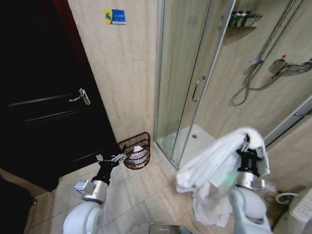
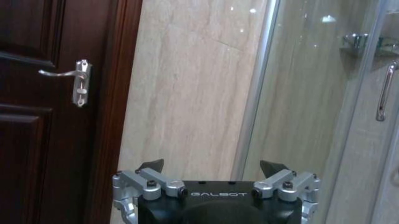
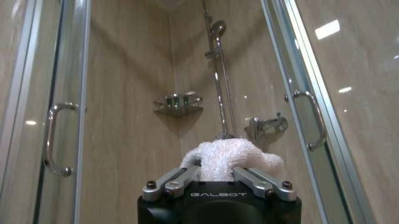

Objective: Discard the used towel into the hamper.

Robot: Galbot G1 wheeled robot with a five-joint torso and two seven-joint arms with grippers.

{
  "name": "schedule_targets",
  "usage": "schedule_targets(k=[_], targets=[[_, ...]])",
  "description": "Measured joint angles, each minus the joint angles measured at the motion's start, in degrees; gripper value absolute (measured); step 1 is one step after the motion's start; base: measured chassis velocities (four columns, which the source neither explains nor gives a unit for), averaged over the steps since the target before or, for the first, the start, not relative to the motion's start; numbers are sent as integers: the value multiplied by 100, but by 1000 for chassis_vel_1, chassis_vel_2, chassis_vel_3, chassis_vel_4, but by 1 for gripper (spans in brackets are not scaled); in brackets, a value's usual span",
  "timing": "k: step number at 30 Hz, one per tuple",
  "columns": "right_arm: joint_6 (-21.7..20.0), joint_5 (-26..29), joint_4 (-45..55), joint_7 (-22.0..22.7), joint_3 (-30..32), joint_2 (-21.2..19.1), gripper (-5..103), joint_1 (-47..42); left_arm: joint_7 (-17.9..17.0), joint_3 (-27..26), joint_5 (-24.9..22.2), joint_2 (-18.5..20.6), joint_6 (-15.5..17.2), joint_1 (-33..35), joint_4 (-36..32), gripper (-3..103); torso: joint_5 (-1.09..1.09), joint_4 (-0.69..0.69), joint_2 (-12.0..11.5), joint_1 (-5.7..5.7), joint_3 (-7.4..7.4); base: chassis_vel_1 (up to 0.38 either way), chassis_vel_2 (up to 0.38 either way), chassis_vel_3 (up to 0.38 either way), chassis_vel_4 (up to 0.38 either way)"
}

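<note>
A white towel (image 1: 214,165) hangs in thick folds from my right gripper (image 1: 247,142), which is shut on it in front of the shower stall. In the right wrist view the towel (image 3: 225,157) bulges up between the closed fingers (image 3: 177,179). The hamper (image 1: 136,151), a dark reddish-brown openwork basket with something white inside, stands on the floor against the tiled wall, between the door and the shower. My left gripper (image 1: 117,157) hovers just left of the hamper's rim. In the left wrist view its fingers (image 2: 153,166) stand wide apart, open and holding nothing.
A dark wooden door (image 1: 44,102) with a metal handle (image 1: 81,96) fills the left. The glass shower enclosure (image 1: 190,83) with its handle (image 1: 197,87) stands to the right of the hamper. Beige floor tiles (image 1: 141,195) lie between my arms.
</note>
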Motion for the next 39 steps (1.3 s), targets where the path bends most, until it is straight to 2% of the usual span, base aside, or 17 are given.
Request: schedule_targets(k=[2,8,18,30,33,34,39], targets=[[26,-131,192,-8,25,5,7,-13,0,0,0,0,0,0,0,100,-6,0,1,0,-1,0,0,0,0],[132,-286,264,-49,27,-6,7,51,0,0,0,0,0,0,0,100,-2,0,0,0,0,0,0,0,0],[382,-88,490,-545,30,-65,7,10,0,0,0,0,0,0,0,100,-1,1,0,0,0,0,0,0,0],[675,-137,1045,-747,113,-145,7,4,0,0,0,0,0,0,0,100,-2,1,0,0,0,0,0,0,0],[689,-159,1526,-847,135,-370,7,82,0,0,0,0,0,0,0,100,-2,0,1,0,-1,0,0,0,0],[689,-159,1526,-847,135,-370,7,82,0,0,0,0,0,0,0,100,-2,0,1,0,-1,0,0,0,0],[503,8,1771,-907,198,-861,7,340,0,0,0,0,0,0,0,100,-2,1,1,0,-1,0,0,0,0]])
